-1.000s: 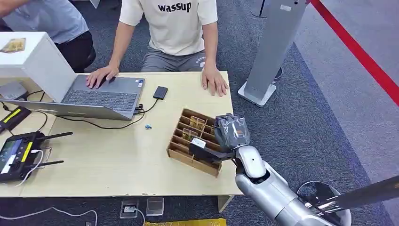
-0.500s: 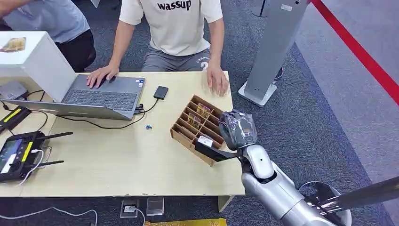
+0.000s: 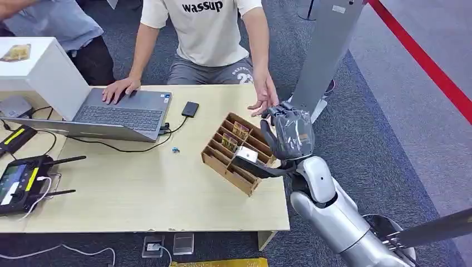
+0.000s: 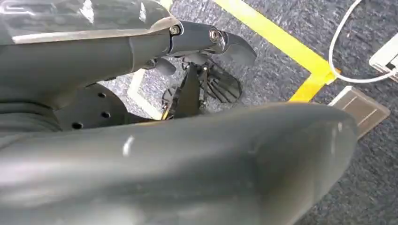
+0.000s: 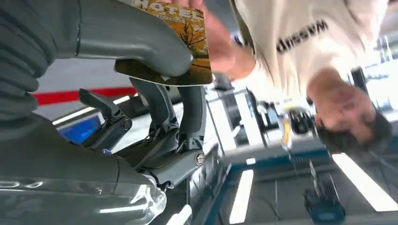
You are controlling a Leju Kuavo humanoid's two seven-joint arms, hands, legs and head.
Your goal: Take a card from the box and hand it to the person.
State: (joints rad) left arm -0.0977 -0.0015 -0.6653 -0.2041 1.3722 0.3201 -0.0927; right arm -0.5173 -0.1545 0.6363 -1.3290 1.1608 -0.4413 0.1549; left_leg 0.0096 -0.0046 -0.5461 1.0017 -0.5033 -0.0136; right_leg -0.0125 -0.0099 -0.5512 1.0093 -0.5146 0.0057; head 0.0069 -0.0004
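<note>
My right hand is raised over the table's far right corner, above the wooden slotted box. In the right wrist view its thumb pins a yellow-orange card printed "HOTEL" against the fingers. The person's hand hovers off the table just beyond my hand and appears right behind the card in the wrist view. Two more cards stand in the box's slots. My left hand hangs over the floor, holding nothing, fingers loosely apart.
A laptop with the person's other hand on it, a small black device, a white box and a controller occupy the table's left. A grey stand rises just right of the table.
My right hand has lifted from the box and moved towards the person, carrying the card. The person's hand has left the table and come to meet it. The box turned slightly.
</note>
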